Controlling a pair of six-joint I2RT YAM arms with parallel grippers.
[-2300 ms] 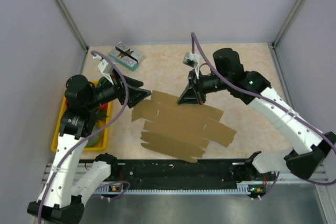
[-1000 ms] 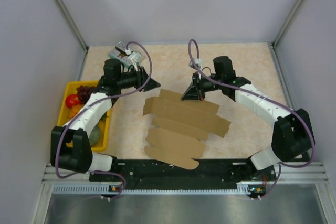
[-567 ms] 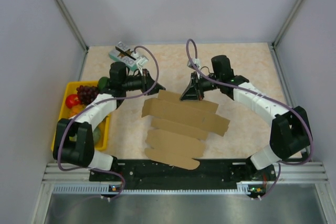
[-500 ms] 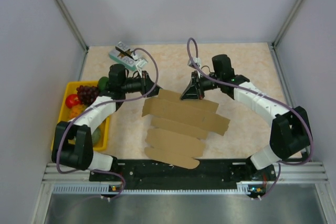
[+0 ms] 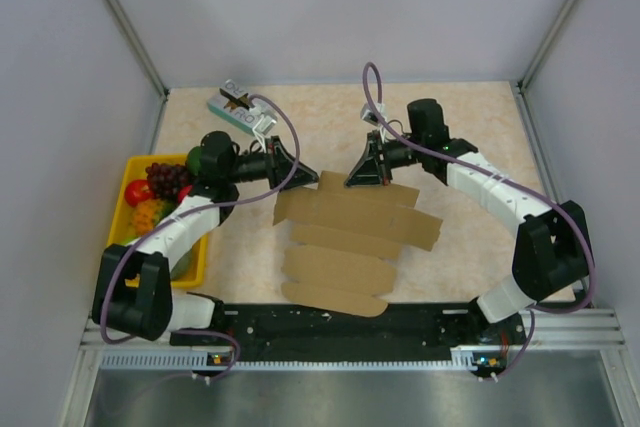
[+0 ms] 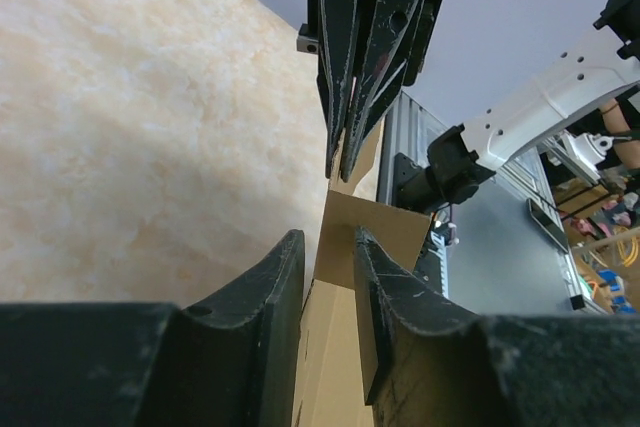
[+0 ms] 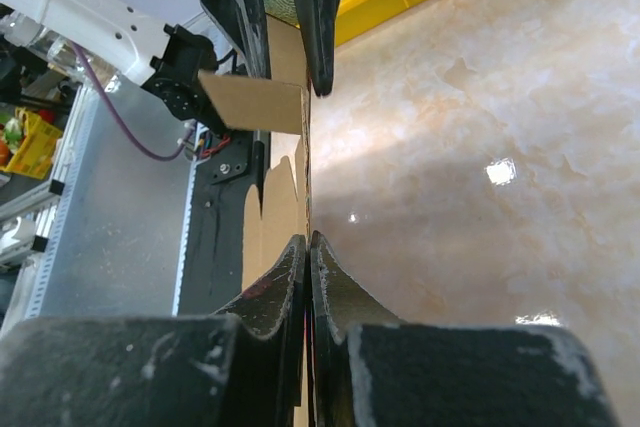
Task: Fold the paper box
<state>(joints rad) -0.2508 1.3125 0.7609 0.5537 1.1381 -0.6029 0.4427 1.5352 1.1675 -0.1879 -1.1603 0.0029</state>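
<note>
I am clamping my right tool [image 5: 355, 180] shut on the upper edge of the paper box [image 5: 350, 237], which is held up mid-frame above the desk [image 5: 470, 127], while my left tool [image 5: 292, 171], jaws slightly parted, is straddling that edge's left corner, facing it.

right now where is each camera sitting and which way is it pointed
Top external: above and behind the bases, looking down; both arms, the paper box and yellow tray show.
Left wrist: on the left arm, looking along the box edge; the left gripper frames the bottom, the right gripper ahead.
Right wrist: on the right arm, facing the left one; its own fingers pinch the box.
Shared: both wrist views show the opposite gripper and the box.
</note>
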